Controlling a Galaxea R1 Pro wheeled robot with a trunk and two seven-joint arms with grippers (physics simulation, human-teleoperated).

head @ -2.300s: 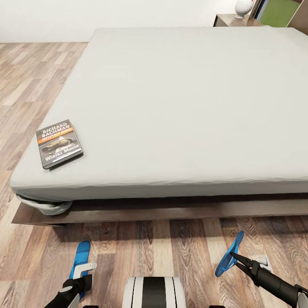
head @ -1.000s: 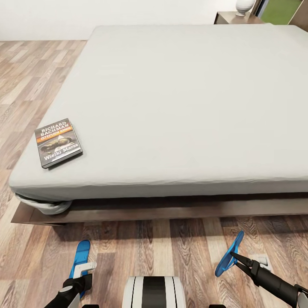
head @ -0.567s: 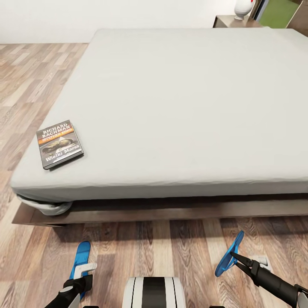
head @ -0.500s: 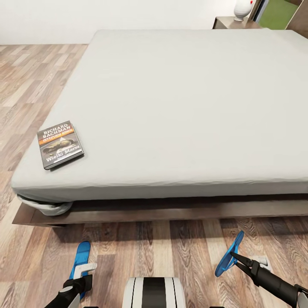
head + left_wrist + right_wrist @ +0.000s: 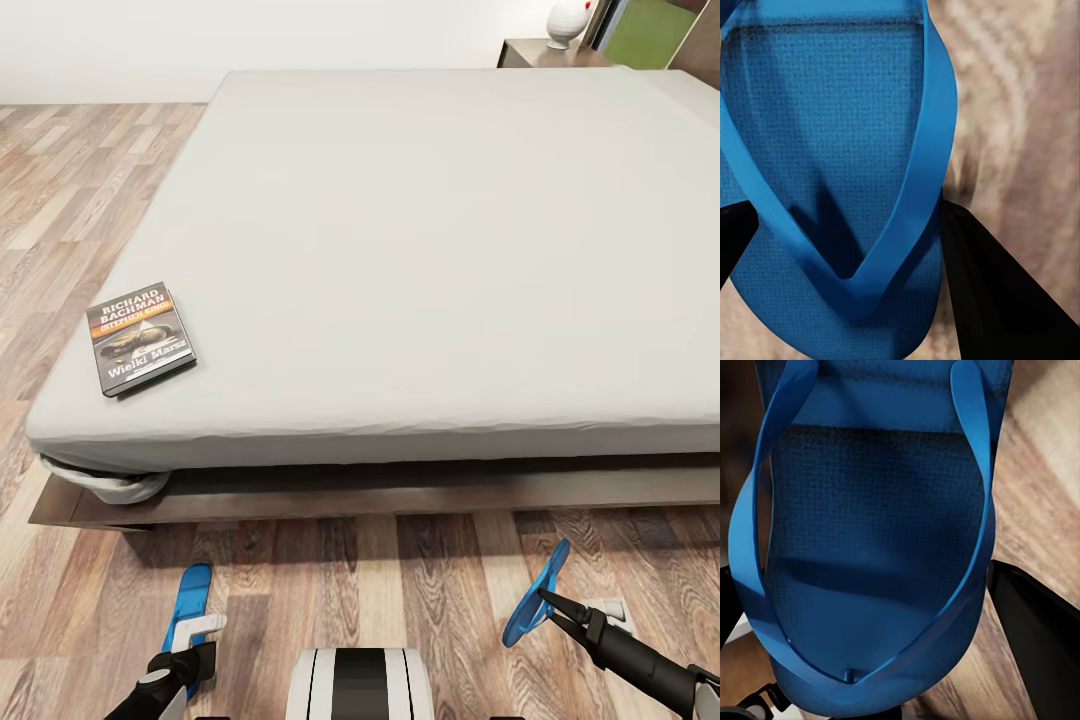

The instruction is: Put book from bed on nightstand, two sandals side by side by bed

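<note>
The book [image 5: 141, 338] lies flat on the bed [image 5: 420, 250], near the mattress's front left corner. Both blue sandals are off the bed, over the wooden floor in front of it. My left gripper [image 5: 193, 632] is shut on the left sandal [image 5: 190, 600], whose sole [image 5: 832, 150] fills the space between the black fingers [image 5: 997, 292]. My right gripper [image 5: 545, 600] is shut on the right sandal [image 5: 537, 592], which hangs tilted on its edge above the floor; its sole [image 5: 877, 555] sits between the fingers [image 5: 1039, 630]. A nightstand [image 5: 540, 50] stands beyond the bed's far right corner.
A white rounded object [image 5: 567, 18] sits on the nightstand, with a green panel [image 5: 652, 28] beside it. The bed's dark wooden frame [image 5: 380, 490] juts out low at the front. Wooden floor [image 5: 60, 200] runs along the bed's left side and in front of it.
The head view has tilted slightly up and down. The book, both sandals and both arms stay where they were.
</note>
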